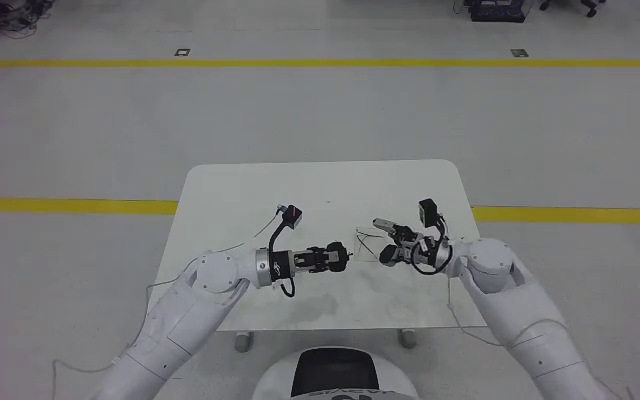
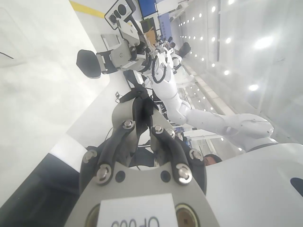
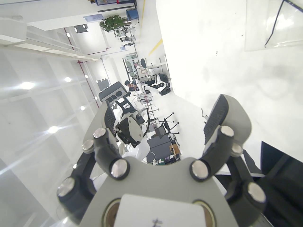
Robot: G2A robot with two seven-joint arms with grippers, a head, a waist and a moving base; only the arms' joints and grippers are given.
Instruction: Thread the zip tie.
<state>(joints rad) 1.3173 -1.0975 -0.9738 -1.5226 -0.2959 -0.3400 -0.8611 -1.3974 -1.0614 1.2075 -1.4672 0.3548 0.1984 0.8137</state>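
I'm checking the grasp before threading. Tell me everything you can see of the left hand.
The left hand has two grey, metal-looking fingers with black pads, driven by black link bars on silver pins from a grey base plate bearing a white label. The fingers are shut on a thin black strip, seemingly the zip tie, whose end sticks out past the tips. The hand is over the white table, pointing at the open right hand, apart from it.
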